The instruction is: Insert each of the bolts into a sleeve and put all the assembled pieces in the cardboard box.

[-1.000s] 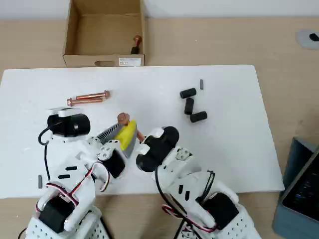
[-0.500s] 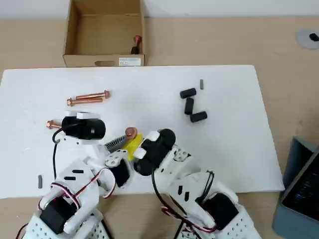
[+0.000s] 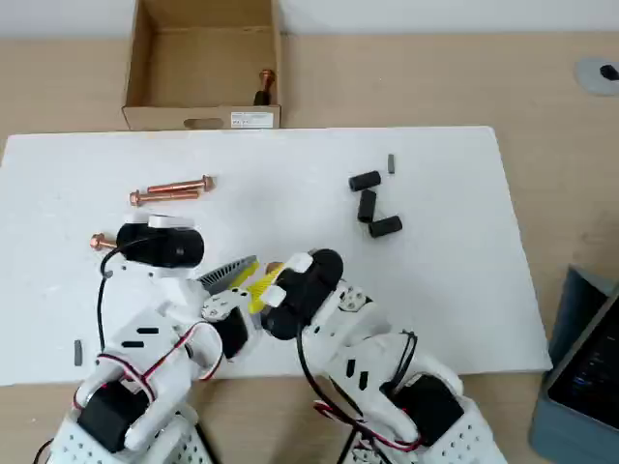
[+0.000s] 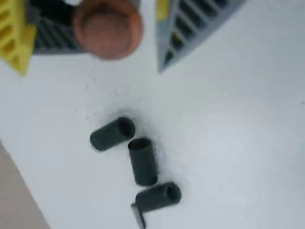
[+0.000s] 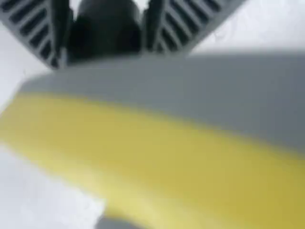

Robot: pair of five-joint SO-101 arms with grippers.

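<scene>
My left gripper (image 4: 93, 64) is open around a copper bolt (image 4: 108, 28), whose round head faces the left wrist camera between the yellow and grey fingers. In the high view that bolt (image 3: 273, 267) sits where the two grippers meet, at the mat's front middle. My right gripper (image 5: 107, 43) is shut on a black sleeve (image 5: 107, 24); the left gripper's grey and yellow finger (image 5: 143, 143) lies right in front of it. Three loose sleeves (image 3: 367, 205) lie to the right. Two bolts (image 3: 172, 189) and a third (image 3: 101, 241) lie at the left. The cardboard box (image 3: 140, 68) holds one assembled piece (image 3: 264, 85).
A white mat (image 3: 464, 290) covers the table's middle. Small grey bits lie by the sleeves (image 3: 392, 163) and near the front left corner (image 3: 78, 352). A grey container (image 3: 580, 377) stands at the right edge. The box sits beyond the mat's far left edge.
The left arm has swung right and the bolt's head has travelled right and toward the front, up to the right gripper. The third bolt at the left has come into sight.
</scene>
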